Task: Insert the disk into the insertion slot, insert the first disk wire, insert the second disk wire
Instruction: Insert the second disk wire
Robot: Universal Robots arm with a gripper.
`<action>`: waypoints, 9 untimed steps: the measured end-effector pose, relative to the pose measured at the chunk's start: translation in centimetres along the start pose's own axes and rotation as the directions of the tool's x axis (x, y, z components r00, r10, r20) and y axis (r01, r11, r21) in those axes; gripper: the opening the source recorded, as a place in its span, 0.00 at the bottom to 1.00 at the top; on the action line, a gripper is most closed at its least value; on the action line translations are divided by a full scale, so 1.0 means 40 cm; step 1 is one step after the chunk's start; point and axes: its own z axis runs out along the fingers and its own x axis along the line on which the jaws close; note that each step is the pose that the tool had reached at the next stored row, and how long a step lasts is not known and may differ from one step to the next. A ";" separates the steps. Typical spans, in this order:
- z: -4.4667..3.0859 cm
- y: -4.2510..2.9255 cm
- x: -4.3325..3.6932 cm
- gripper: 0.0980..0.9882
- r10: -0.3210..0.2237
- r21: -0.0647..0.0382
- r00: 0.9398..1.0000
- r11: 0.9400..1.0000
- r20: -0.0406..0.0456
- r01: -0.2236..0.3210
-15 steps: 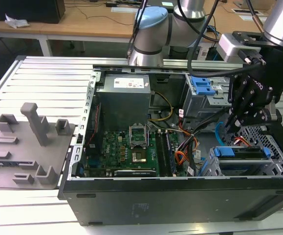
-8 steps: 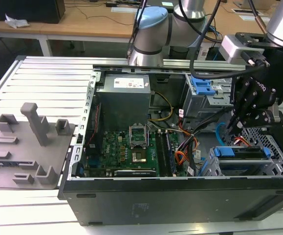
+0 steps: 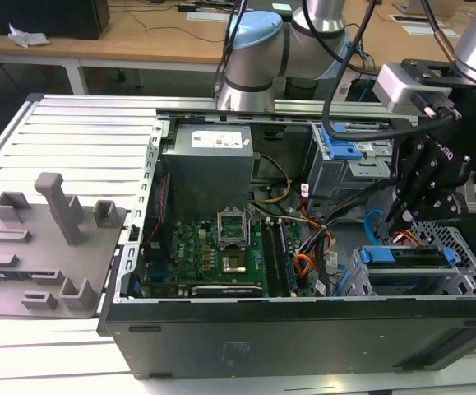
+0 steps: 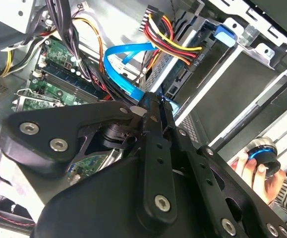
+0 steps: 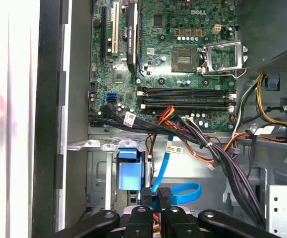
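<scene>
Here the tool [image 5: 155,198] points down into the case, fingers pinched on the second disk wire [image 5: 183,191].

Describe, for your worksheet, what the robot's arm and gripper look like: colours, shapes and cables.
The arm is built of silver-grey tubes with a light blue cap at a rounded joint, and black cables run along it. A pale grey box sits by the wrist. The gripper is matte black, made of flat linked bars joined by silver screws, tapering to narrow fingers.
</scene>
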 end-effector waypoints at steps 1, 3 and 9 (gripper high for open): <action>0.000 0.000 0.002 0.07 0.000 0.000 1.000 1.000 0.000 0.000; 0.000 0.000 0.006 0.07 0.000 0.000 1.000 1.000 0.000 0.000; 0.002 -0.001 0.015 0.07 0.000 0.000 1.000 1.000 0.000 0.000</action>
